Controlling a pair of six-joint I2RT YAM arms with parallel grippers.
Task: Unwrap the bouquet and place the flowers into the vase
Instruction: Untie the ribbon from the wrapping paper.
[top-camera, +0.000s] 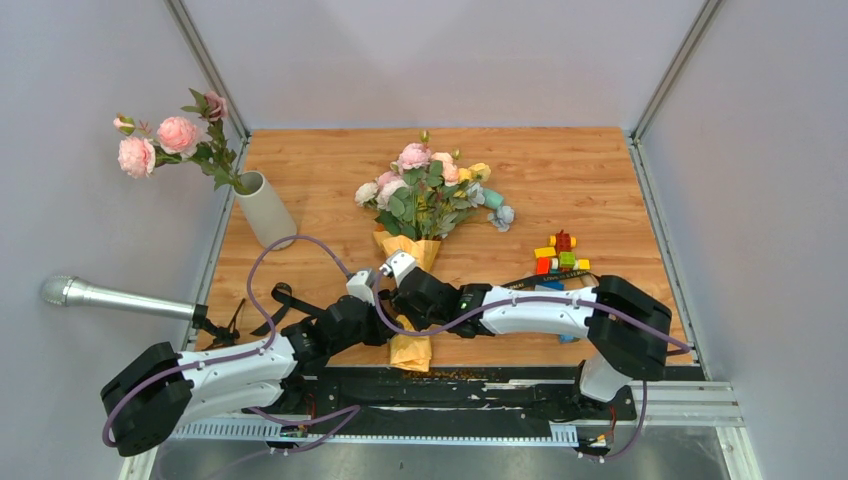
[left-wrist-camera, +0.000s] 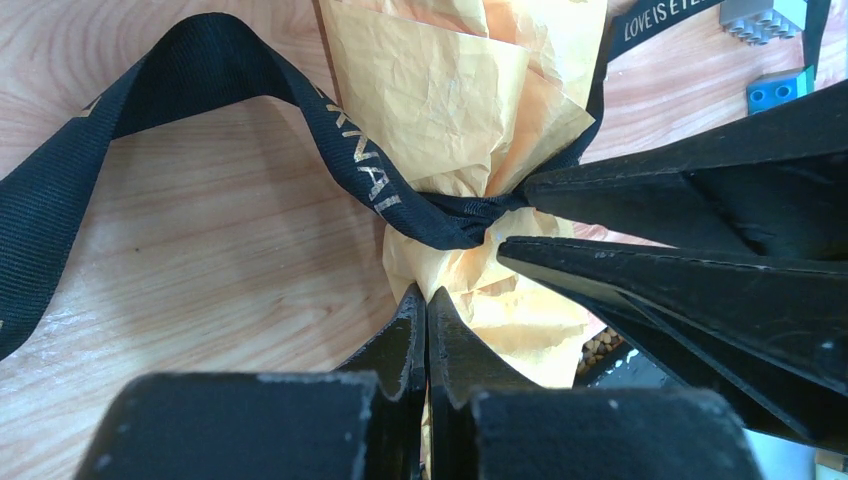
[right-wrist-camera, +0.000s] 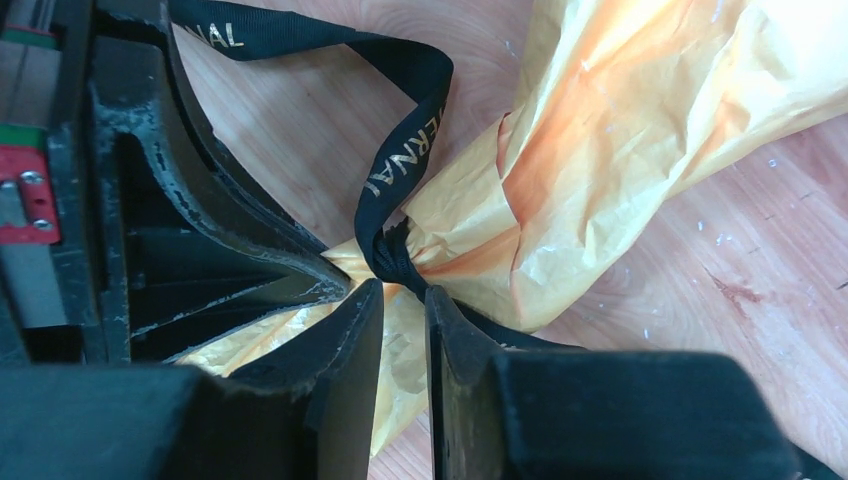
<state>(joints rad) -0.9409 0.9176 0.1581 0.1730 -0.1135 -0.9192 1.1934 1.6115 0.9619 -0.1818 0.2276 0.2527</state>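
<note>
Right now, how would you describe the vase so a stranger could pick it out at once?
On the wooden table, look to the left edge, by the left wall. The vase stands there with pink flowers in it. It is a plain off-white cylinder, unlike the shiny grey tube nearer the arms or the paper-wrapped bouquet at centre.

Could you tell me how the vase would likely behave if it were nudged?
Probably tippy: the vase is tall and narrow, and its flowers hang out to one side. Its smooth round wall suggests it could roll once down or slip in a grip.
</note>
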